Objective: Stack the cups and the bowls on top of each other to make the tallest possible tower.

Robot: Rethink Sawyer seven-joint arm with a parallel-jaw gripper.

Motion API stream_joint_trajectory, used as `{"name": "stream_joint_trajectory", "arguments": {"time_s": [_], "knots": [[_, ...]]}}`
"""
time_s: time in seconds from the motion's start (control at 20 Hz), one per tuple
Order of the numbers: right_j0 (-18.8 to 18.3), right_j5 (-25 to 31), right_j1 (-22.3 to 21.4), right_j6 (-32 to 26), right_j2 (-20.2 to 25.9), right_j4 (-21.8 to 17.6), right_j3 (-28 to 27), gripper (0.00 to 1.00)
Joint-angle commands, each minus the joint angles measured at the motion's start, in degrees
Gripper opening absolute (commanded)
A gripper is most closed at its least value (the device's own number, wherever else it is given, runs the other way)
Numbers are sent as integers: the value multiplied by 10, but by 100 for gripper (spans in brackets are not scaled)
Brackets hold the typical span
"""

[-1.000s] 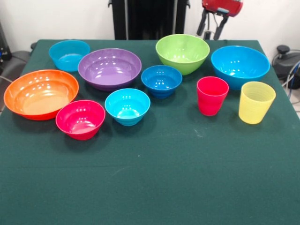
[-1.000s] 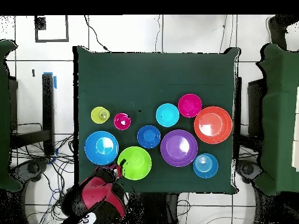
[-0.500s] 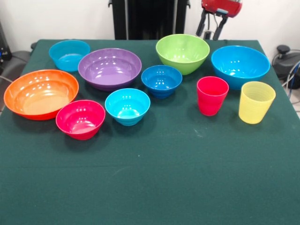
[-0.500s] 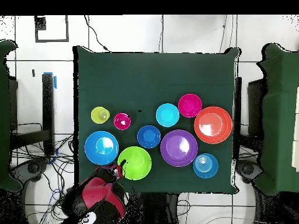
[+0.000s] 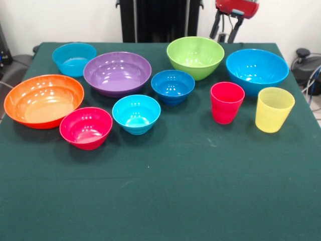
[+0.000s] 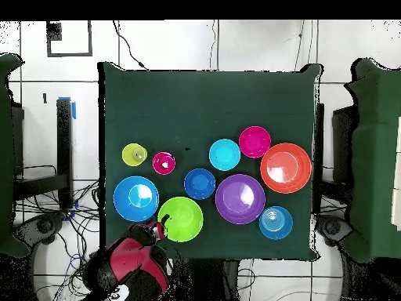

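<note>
Nothing's stacked so far: all eight bowls and both cups are spread singly over the table [image 5: 165, 196]. The gripper [image 5: 225, 31] is parked up past the far edge, just behind the green bowl [image 5: 195, 56] and blue bowl [image 5: 257, 69]. Its prongs are seen fully apart, clamped on nothing. The red cup [image 5: 226, 102] and yellow cup [image 5: 273, 109] are set nearer the front.

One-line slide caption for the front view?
Eight bowls and two cups stand unstacked on the green table; end effector hangs behind.
</note>
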Motion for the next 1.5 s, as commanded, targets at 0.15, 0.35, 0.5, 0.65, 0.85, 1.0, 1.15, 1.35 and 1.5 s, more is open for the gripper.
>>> {"name": "stream_joint_trajectory", "arguments": {"time_s": [0.15,0.35,0.5,0.65,0.85,1.0,1.15,1.35,1.5], "knots": [[7,-29,31,89,40,6,-23,100],[9,-44,40,94,42,6,-19,100],[12,-56,48,98,44,6,-14,100],[15,-67,59,101,46,9,-13,100],[15,-75,72,102,49,13,-15,100],[17,-93,92,106,53,18,-16,100],[22,-97,101,107,55,24,-20,100],[20,-91,99,103,55,24,-23,100],[12,-78,92,96,57,21,-30,100]]}}
